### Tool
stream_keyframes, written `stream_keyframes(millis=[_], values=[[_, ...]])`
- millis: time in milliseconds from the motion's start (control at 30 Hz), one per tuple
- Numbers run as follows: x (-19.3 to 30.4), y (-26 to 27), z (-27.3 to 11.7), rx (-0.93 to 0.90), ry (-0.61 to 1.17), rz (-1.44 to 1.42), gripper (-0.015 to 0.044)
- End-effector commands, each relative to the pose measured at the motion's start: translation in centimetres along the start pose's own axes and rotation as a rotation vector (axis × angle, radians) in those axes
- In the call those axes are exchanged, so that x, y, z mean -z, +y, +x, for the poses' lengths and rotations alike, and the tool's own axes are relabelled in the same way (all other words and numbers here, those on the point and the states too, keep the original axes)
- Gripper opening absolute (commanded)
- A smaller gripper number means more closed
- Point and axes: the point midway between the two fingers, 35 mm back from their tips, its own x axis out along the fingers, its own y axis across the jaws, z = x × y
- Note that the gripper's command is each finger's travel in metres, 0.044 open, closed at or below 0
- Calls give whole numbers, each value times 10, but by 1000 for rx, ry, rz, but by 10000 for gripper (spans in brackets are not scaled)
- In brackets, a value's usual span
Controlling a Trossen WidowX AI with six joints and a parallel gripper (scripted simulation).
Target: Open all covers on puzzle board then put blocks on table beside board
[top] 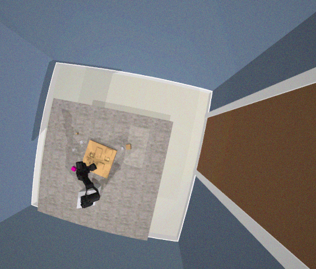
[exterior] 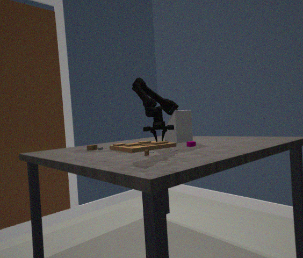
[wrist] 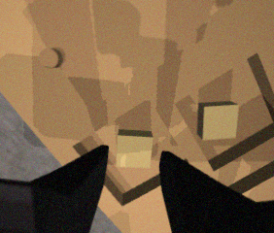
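Observation:
The wooden puzzle board (top: 104,174) (exterior: 130,150) (wrist: 1,29) lies flat on the table, with raised pieces and outlines on top. My gripper (exterior: 159,141) (wrist: 134,155) is partly open and empty, pointing down low over the board near its edge. In the wrist view a pale square piece (wrist: 134,151) shows between the fingertips, below them. A second pale square piece (wrist: 220,122) is to the right, beside a dark angled edge (wrist: 246,146). A round pin (wrist: 51,58) shows at upper left. Whether the pale squares are knobs or blocks, I cannot tell. The arm hides part of the board in the top view.
A magenta block (top: 73,168) (exterior: 190,143) rests on the table beside the board. A wooden block (top: 128,146) (exterior: 91,147) and a small grey piece (top: 122,148) (exterior: 100,148) lie on another side. A small wooden piece (top: 77,133) (exterior: 146,152) and two grey pieces lie beyond the board.

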Motion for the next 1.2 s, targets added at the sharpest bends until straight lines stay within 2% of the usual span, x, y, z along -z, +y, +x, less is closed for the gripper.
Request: stream_keyframes(millis=[0,367,700,1167], values=[[1,-1,3,3,4,-3,144],[1,-1,11,3,4,-3,144],[0,-1,9,2,-2,1,80],[-2,-1,-4,0,-2,0,80]])
